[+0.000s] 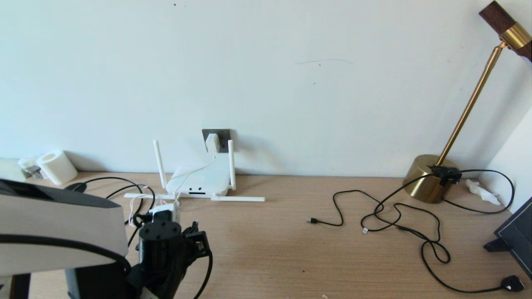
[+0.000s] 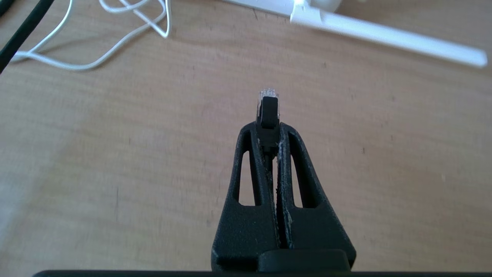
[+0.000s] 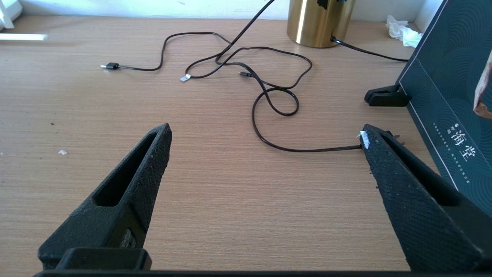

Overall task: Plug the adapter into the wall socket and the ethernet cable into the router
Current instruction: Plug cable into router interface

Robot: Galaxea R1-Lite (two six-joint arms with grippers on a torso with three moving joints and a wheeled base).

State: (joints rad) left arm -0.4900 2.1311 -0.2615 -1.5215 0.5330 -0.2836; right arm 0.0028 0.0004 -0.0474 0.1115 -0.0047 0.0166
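Note:
The white adapter sits in the dark grey wall socket, and its thin white cord runs down over the router. The router lies flat against the wall with its antennas spread out. My left gripper is shut on the black boot of the ethernet cable, whose clear plug tip points toward the router. It hovers just above the desk, a short way in front of a router antenna. My right gripper is open and empty over bare desk to the right.
Thin black cables with small plugs sprawl across the right half of the desk. A brass lamp base stands at the back right and a dark box at the right edge. A loose white cord lies by the router, and a paper roll at the far left.

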